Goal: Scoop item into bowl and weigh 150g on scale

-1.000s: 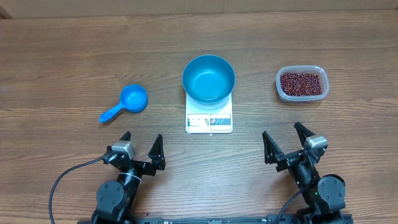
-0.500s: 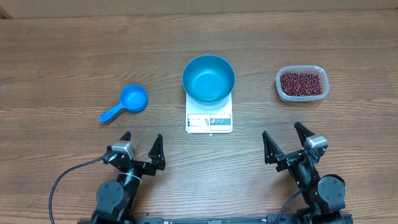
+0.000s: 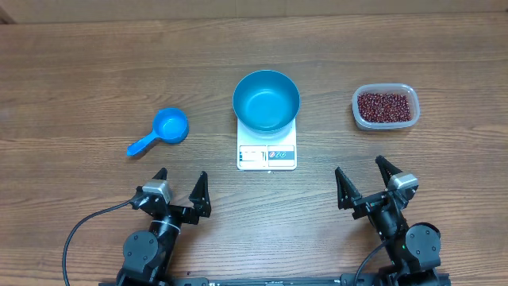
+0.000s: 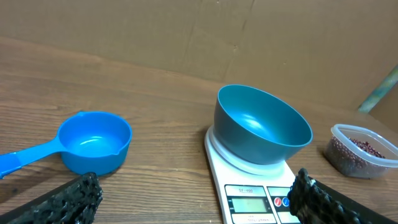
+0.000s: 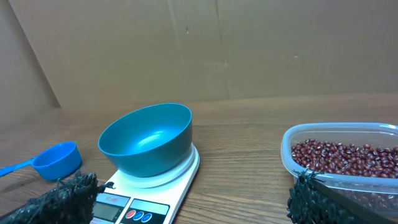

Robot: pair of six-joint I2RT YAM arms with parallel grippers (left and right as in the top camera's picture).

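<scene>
**Overhead view.** The round blue bowl (image 3: pixel 266 99) stands upright on the white scale (image 3: pixel 267 156) at the middle of the wooden counter (image 3: pixel 95 71). It covers most of the platform, and the display strip and buttons lie on the edge facing the arms. The beans (image 3: pixel 385 106), a dark red-brown heap, lie in a clear plastic tub (image 3: pixel 355 104) to the right of the scale, well apart from it. A small blue scoop (image 3: pixel 170 125) rests open side up to the left of the scale, its handle pointing toward the near left.

The left gripper (image 3: pixel 182 176) sits near the front edge, nearer than the scoop and the scale. Its jaws are spread wide, hold nothing and touch nothing. The right gripper (image 3: pixel 359 168) sits nearer than the tub, with jaws likewise spread wide and empty.

**Wrist views.** Each shows its own dark fingertips at the lower corners, with the bowl on the scale between them and a cardboard wall (image 4: pixel 155 31) behind.
</scene>
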